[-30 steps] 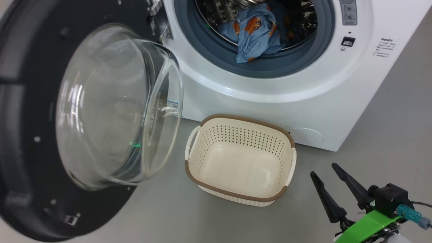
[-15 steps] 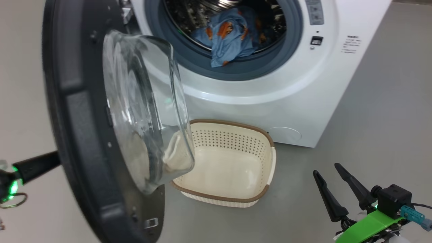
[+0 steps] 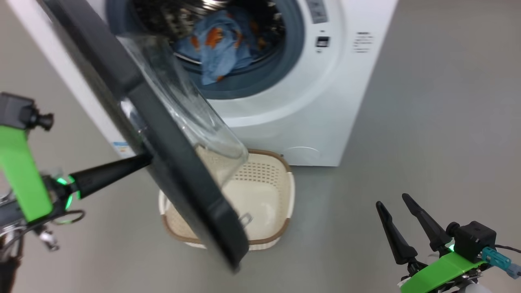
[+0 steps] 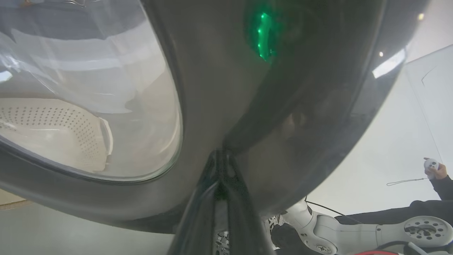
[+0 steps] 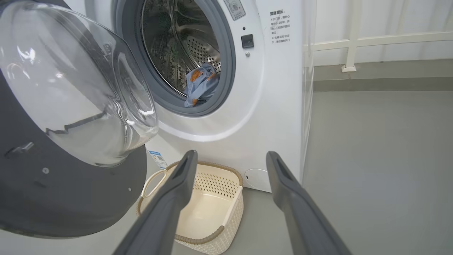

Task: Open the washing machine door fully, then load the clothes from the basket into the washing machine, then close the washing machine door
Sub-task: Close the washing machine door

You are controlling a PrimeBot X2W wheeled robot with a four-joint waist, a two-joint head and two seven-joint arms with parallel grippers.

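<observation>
Now, washing machine door (image 3: 179, 175): stands part-way open from the left side of the machine, seen nearly edge-on in the head view, with its lower edge crossing in front of the basket.
Door window (image 3: 191, 110): the clear glass bowl bulges toward the drum opening.
Washing machine (image 3: 285, 118): white front facing the robot, drum mouth uncovered, grey gasket in sight, a blue sticker (image 5: 155, 157) near its lower left front corner.
Clothes (image 3: 220, 44): light blue printed fabric lies inside the drum, one fold drooping onto the gasket's lower lip.
Basket (image 3: 290, 195): on the grey floor (image 3: 407, 122), just in front of the machine's base and below the opening; nothing lies in the part that shows.
Left gripper (image 3: 146, 159): jaws clenched together, grasping nothing, tips against the door's glossy black outer face (image 4: 283, 88).
Right gripper (image 3: 391, 201): jaws released and spread wide, holding nothing, hanging over the floor, well apart from basket and machine, to their right.
Person: a hand (image 4: 437, 172) with a small white controller at the right edge of the left wrist view.
</observation>
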